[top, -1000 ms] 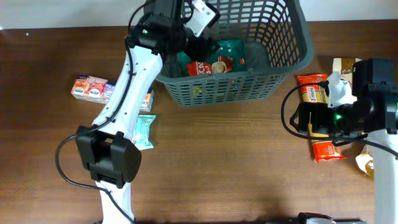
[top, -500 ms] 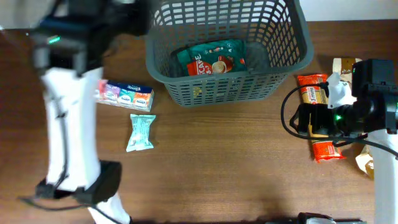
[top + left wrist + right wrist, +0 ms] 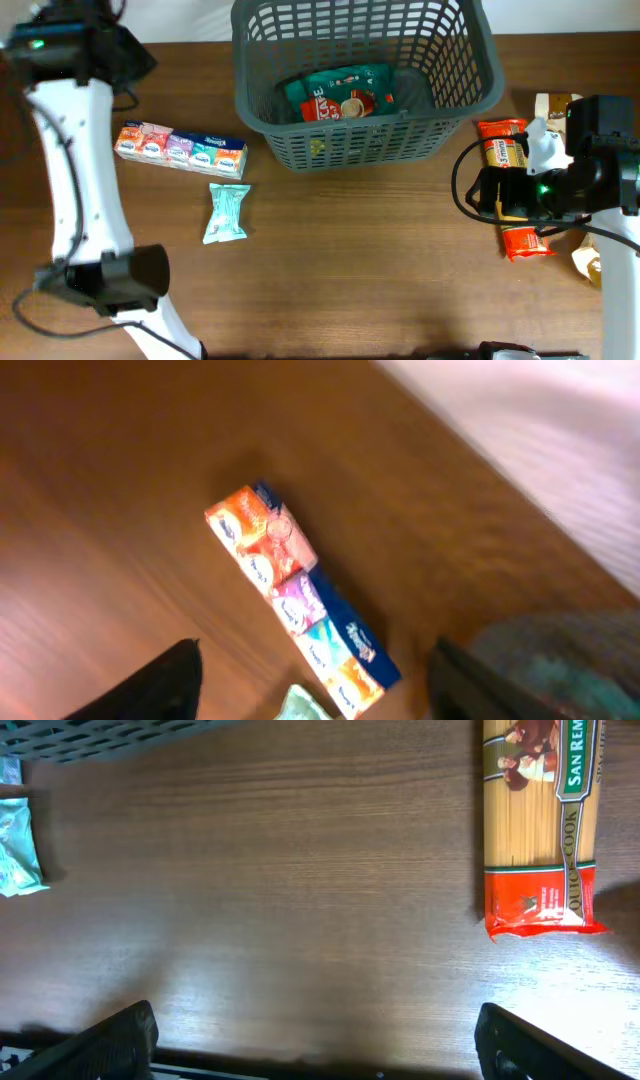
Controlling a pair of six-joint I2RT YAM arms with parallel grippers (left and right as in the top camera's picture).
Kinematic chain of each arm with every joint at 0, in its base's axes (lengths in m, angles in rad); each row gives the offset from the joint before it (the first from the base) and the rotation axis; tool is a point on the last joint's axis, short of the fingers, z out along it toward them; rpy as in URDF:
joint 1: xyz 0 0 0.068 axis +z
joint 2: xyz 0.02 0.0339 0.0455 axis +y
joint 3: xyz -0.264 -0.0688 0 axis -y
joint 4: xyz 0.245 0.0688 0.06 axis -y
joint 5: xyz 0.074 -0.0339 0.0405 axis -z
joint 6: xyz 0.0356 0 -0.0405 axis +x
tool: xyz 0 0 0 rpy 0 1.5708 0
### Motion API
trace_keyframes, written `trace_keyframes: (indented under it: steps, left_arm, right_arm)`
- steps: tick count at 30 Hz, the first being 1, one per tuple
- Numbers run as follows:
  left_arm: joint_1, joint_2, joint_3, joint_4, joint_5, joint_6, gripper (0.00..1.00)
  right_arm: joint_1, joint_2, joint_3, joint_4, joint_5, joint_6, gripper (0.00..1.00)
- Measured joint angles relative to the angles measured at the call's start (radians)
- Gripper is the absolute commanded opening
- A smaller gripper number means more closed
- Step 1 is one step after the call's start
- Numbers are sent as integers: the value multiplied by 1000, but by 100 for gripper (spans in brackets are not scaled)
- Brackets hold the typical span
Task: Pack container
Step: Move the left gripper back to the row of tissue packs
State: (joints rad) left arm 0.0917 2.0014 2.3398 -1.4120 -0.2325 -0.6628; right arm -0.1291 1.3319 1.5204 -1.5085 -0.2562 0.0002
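- At the far edge of the table (image 3: 380, 270), near its middle, the container (image 3: 372, 146) stands upright. A teal packet with a red coffee label (image 3: 340, 93) lies on its floor.
- Left of the container, a multicoloured tissue pack (image 3: 180, 148) lies flat on the wood. A pale mint packet (image 3: 226, 211) lies just nearer, apart from it.
- The left gripper (image 3: 315, 652) is raised near the table's far left corner. Its fingers (image 3: 165, 685) are spread wide and hold nothing, and the tissue pack shows between them in the blurred wrist view.
- The right gripper (image 3: 315, 1012) hovers over bare wood to the container's right, jaws parted wide and empty.
- A spaghetti pack (image 3: 535, 825) lies flat on the table off to one side of the right gripper. In the overhead view the right arm (image 3: 590, 170) covers part of it.
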Motion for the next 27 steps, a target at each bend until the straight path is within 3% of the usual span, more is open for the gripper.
trace_keyframes:
  steps: [2, 5, 10, 17, 27]
  left_arm:
    - [1, 35, -114, 40, 2, -103, 82]
    - [1, 58, -271, 126, 26, -211, 84]
    - [1, 65, -466, 322, 71, -328, 93]
    - [1, 65, -647, 522, 121, -415, 100]
    - [1, 82, -735, 620, 140, -487, 100]
  right_arm:
    - [0, 0, 0, -8, 0, 0, 99]
    - [0, 0, 0, -15, 0, 0, 99]
    - [0, 0, 0, -22, 0, 0, 99]
    - [0, 0, 0, -43, 0, 0, 99]
    - [0, 0, 0, -60, 0, 0, 99]
